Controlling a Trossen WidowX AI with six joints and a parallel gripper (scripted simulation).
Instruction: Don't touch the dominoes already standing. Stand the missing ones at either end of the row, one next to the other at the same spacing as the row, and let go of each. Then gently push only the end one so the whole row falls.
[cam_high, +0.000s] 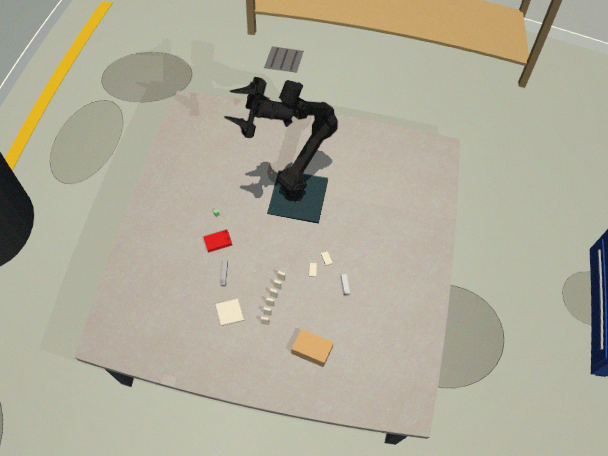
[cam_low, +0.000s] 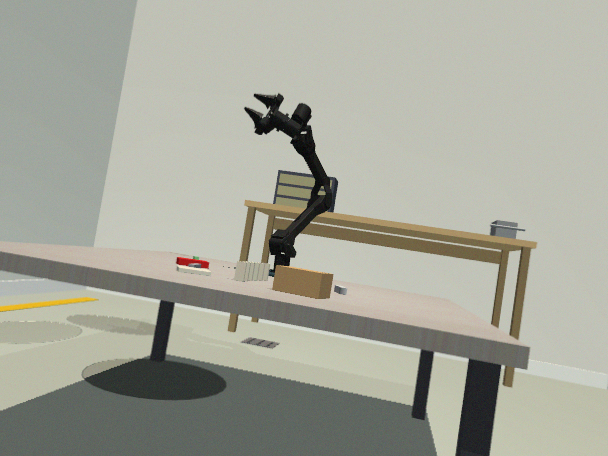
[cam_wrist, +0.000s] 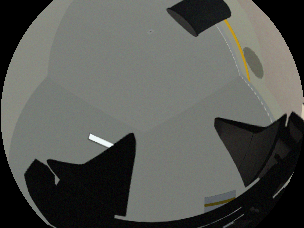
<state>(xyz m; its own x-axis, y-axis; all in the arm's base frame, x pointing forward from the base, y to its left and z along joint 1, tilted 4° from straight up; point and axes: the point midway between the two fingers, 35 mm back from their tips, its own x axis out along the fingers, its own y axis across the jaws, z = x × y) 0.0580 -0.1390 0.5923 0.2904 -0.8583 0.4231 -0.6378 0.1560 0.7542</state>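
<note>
Several cream dominoes stand upright in a slightly curved row; in the top view the row runs from a far end domino (cam_high: 281, 274) to a near end domino (cam_high: 265, 320). In the exterior view the standing row (cam_low: 251, 271) is partly overlapped by the orange block. Two cream dominoes lie flat to the right of the row: one domino (cam_high: 313, 269) nearer it, the other domino (cam_high: 326, 258) a little farther back. My gripper (cam_high: 228, 104) (cam_low: 249, 102) (cam_wrist: 176, 130) is open and empty, raised high above the back of the table, far from all the dominoes.
An orange block (cam_high: 312, 347) (cam_low: 302, 282) lies near the row's near end. A cream square (cam_high: 229, 312), a grey bar (cam_high: 224, 273), a red block (cam_high: 218, 240) and a small green cube (cam_high: 216, 212) are left of the row. A white bar (cam_high: 345, 284) is right of the flat dominoes.
</note>
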